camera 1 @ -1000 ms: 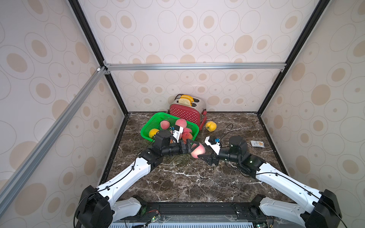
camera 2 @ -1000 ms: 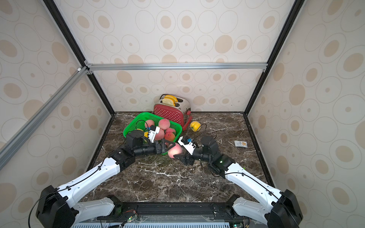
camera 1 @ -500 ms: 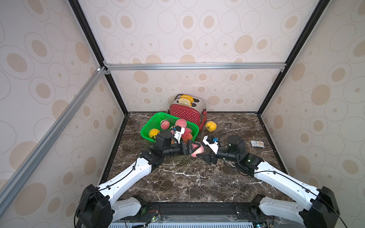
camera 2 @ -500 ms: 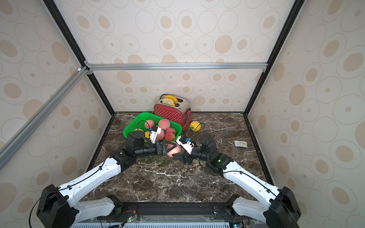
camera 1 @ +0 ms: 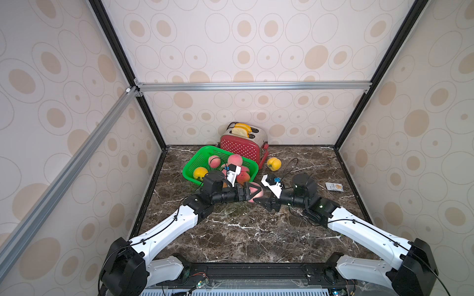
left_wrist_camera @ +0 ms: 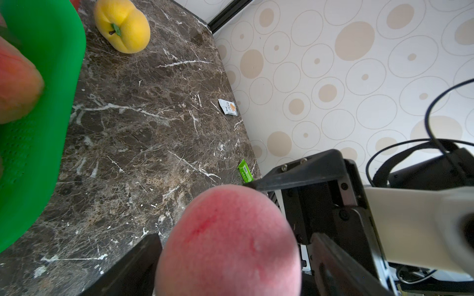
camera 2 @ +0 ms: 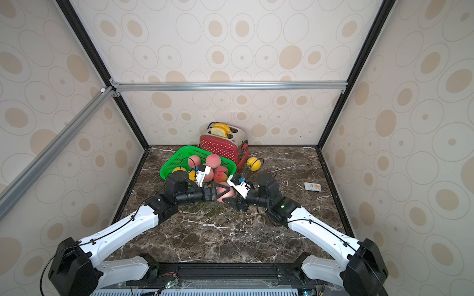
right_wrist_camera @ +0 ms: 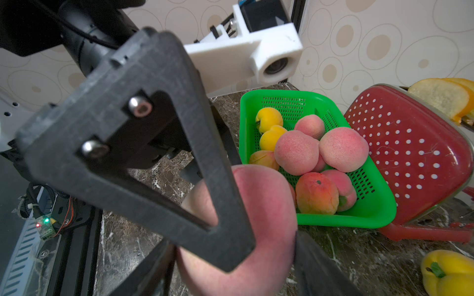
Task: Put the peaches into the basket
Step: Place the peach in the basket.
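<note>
Basket point(camera 1: 198, 160) contents, what do we have?

> We count at least eight peaches point(right_wrist_camera: 296, 152) in it from the right wrist view: three yellow-orange, four pink, one orange-red. Pink ones sit toward the toaster point(camera 1: 241, 151) side, yellow ones at the opposite end. Toaster slots hold bread slices point(camera 1: 241, 129).

Where do we stand on the pink peach point(right_wrist_camera: 266, 202)?

> Outside the basket, just off its near corner, between both arms. Right gripper point(right_wrist_camera: 237, 243) is clamped on it. Left gripper point(left_wrist_camera: 234, 237) has its jaws wide, straddling the same peach. We cannot tell whether they bear on it.

Anything else loose?

> One yellow peach point(camera 1: 274, 164) on the table point(camera 1: 243, 230), just beside the toaster and apart from the basket. Small packet point(camera 1: 334, 186) near the right wall.
</note>
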`<state>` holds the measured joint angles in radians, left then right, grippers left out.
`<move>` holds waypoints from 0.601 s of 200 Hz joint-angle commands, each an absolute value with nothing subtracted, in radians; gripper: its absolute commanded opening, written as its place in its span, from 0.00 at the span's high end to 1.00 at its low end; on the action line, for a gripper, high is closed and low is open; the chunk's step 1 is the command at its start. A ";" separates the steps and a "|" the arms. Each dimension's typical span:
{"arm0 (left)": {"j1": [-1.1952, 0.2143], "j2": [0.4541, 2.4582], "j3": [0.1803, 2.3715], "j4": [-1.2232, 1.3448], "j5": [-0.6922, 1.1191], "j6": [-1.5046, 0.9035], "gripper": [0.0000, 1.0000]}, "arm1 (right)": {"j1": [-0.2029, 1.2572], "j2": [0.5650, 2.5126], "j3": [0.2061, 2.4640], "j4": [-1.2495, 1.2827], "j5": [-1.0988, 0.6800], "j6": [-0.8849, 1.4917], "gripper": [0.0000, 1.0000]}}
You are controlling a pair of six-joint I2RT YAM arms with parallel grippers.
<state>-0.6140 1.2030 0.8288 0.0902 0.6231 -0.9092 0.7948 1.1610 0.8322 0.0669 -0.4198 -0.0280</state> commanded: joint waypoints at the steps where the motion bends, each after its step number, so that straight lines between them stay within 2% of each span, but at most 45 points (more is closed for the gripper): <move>1: -0.624 1.206 0.829 0.135 0.643 -0.930 0.08 | 0.800 1.171 0.869 0.071 -0.394 -0.038 0.28; 45: -0.626 1.192 0.818 0.135 0.647 -0.933 0.13 | 0.801 1.183 0.879 0.071 -0.375 -0.038 0.28; 75: -0.625 1.191 0.817 0.135 0.652 -0.930 0.30 | 0.802 1.189 0.885 0.065 -0.380 -0.040 0.28; 106: -0.625 1.191 0.823 0.126 0.650 -0.923 0.32 | 0.801 1.188 0.884 0.059 -0.376 -0.041 0.26; 120: -0.625 1.184 0.835 0.087 0.629 -0.899 0.33 | 0.802 1.187 0.884 0.052 -0.372 -0.043 0.22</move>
